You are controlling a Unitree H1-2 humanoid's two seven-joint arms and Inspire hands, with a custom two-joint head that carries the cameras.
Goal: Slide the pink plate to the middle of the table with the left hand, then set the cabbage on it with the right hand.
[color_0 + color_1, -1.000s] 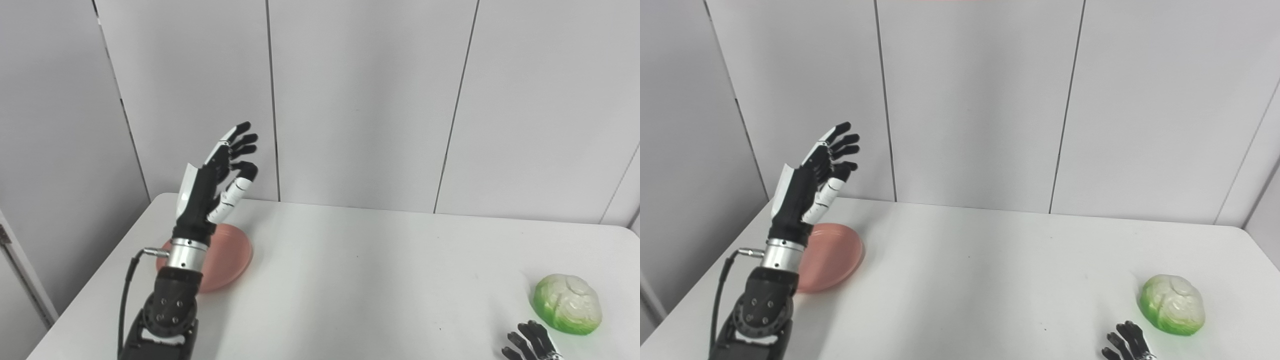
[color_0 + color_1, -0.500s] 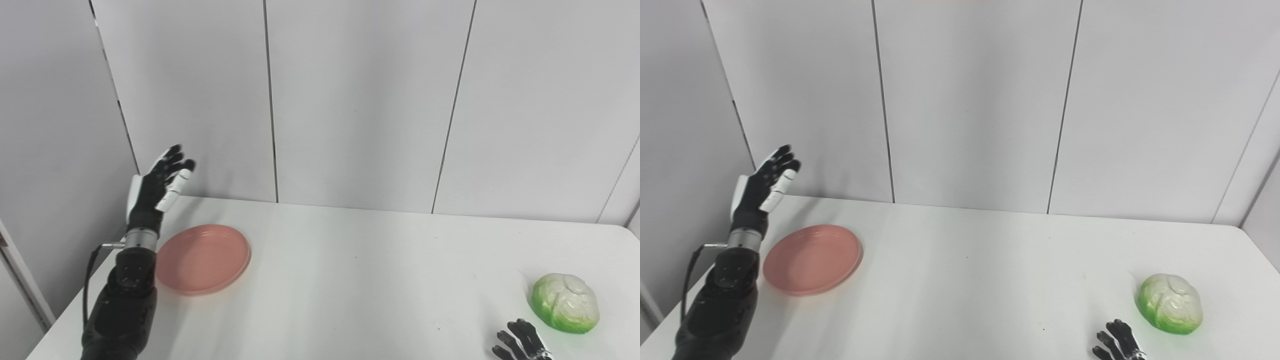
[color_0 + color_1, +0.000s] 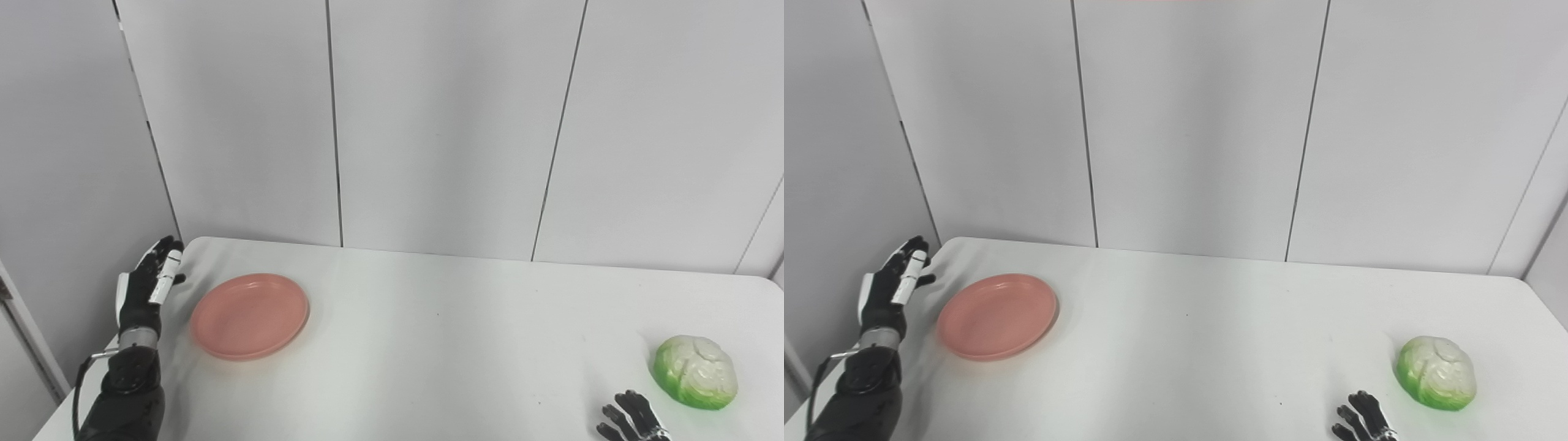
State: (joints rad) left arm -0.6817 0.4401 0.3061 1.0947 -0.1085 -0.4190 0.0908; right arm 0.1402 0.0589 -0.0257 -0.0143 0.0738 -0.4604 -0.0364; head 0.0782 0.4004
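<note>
White surface (image 3: 429, 367) — pink plate (image 3: 250, 316) far left, cabbage (image 3: 695, 371) far right. Left hand (image 3: 147, 288) empty, fingers spread, beside the plate; right hand (image 3: 631, 419) spread too. Push the outer rim low and steadily — toward centre.

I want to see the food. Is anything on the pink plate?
No. The pink plate holds nothing; its whole top shows. The cabbage sits on the table far off. Under the plate is hidden.
</note>
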